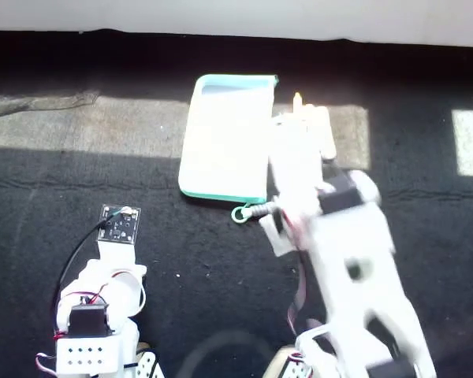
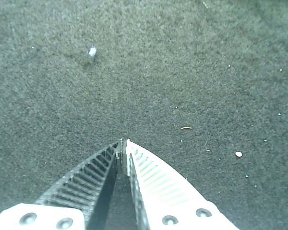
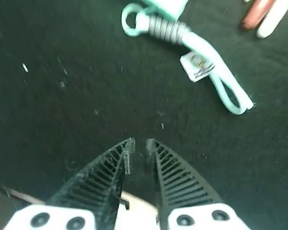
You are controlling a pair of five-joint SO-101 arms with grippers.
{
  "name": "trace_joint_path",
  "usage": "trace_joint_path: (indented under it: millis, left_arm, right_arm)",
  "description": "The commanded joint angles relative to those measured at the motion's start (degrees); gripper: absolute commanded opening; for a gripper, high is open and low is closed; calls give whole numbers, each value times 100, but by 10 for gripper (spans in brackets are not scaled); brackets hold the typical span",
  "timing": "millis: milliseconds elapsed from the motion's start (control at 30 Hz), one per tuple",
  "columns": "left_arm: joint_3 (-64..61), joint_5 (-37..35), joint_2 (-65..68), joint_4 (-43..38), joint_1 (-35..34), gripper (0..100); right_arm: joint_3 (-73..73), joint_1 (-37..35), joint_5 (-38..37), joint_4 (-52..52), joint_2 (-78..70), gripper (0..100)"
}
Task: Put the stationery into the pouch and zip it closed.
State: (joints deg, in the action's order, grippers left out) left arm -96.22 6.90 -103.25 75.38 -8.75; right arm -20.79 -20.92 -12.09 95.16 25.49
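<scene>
small tag (image 3: 198,67) on strap, print unreadable

Your left pincer (image 2: 122,143) pairs one black ribbed finger (image 2: 86,184) with a white one; your right pincer (image 3: 138,143) has two black ribbed fingers (image 3: 101,182). Both sit on white mounts (image 3: 221,215) with dark screws (image 2: 170,219). From above, the arms (image 1: 355,276) are white, with thin cables (image 1: 72,264).

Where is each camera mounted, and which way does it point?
High view: fixed overhead, looking down on the pouch and both arms.
Left wrist view: on the left arm, facing the dark mat past the left pincer.
Right wrist view: on the right arm, facing the pouch's strap past the right pincer.
Shared: high and right wrist views both show that strap.
</scene>
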Motion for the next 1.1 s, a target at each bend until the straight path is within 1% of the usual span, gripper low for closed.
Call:
trace_joint_path:
  millis: [0,100,267,433,533,733,867,900,933,967,1067]
  left_arm:
    - [-101,-9,-40,53,57,13]
    - [-101,-9,-40,53,57,12]
    - [-101,-9,-40,53,57,12]
    - [-101,-9,-40,53,57,12]
    - [-101,-9,-40,53,57,12]
    - [-101,-9,-40,53,57,12]
    - [-101,-9,-40,53,57,12]
    - [-101,-9,-40,53,57,12]
    - [-101,-9,-40,53,57,12]
    - [-101,-9,-40,53,57,12]
    - [-101,-9,-40,53,57,12]
  right_arm:
    - [426,-57,-1389,-119,-1420,186]
    - [778,-31,-2101,-215,-2123,249]
    - [1701,-48,-2505,-251,-2818,336]
    - [2527,-22,-3332,-251,-3767,336]
    - [2888,-40,-3684,-251,-4312,336]
    - [3459,-48,-3974,-242,-5235,336]
    - [3609,-136,-3965,-426,-5947,335]
    - [3670,-154,-3965,-435,-6070,327]
    - [3741,-171,-3930,-382,-6167,300]
    - [3820,-180,-3824,-286,-6211,246]
    - [4110,-224,-3464,40,-6229,0]
